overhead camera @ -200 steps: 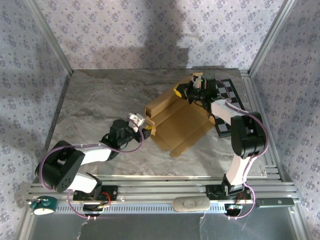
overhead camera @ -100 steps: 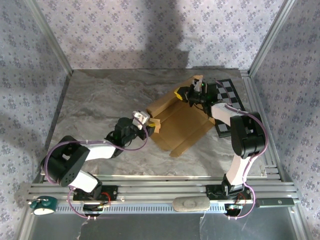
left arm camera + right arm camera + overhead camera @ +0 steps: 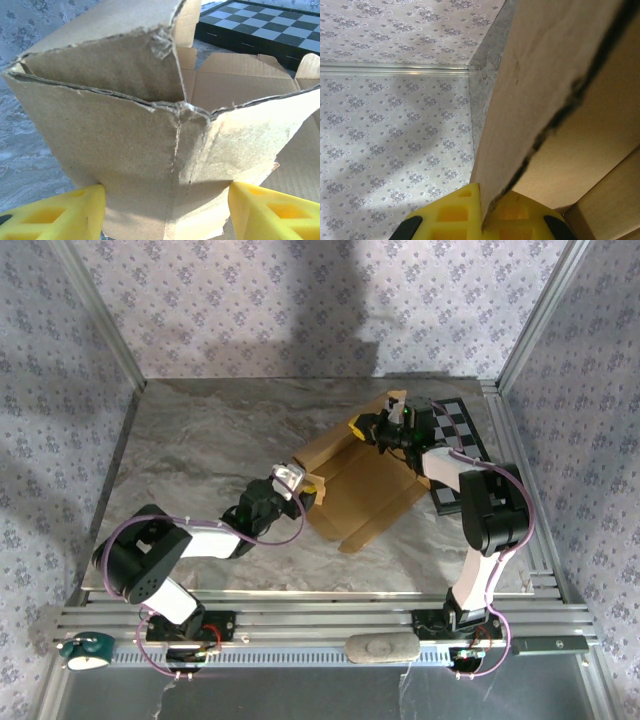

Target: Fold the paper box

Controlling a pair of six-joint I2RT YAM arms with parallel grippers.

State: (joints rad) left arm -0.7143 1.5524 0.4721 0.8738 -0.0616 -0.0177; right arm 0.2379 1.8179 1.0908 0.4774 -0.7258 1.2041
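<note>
The paper box [image 3: 360, 485] lies a little right of the middle of the top picture, on the grey worktop [image 3: 200, 440]. It is brown and half folded, with walls standing up along its upper-left side.

My left fingers [image 3: 308, 486] are at the left corner of the box. They are spread wide, with the folded corner standing between them. In my left wrist picture, one yellow finger [image 3: 55, 217] is at the lower left and the other [image 3: 275, 215] is at the lower right. The cardboard reaches both.

My right fingers [image 3: 360, 426] are at the top end of the box. They are squeezed together on a tall flap. Its edge runs down between them [image 3: 470, 212] at the bottom of my right wrist picture.

A black-and-white checkerboard [image 3: 455, 435] lies just right of the box, partly under my right arm.
</note>
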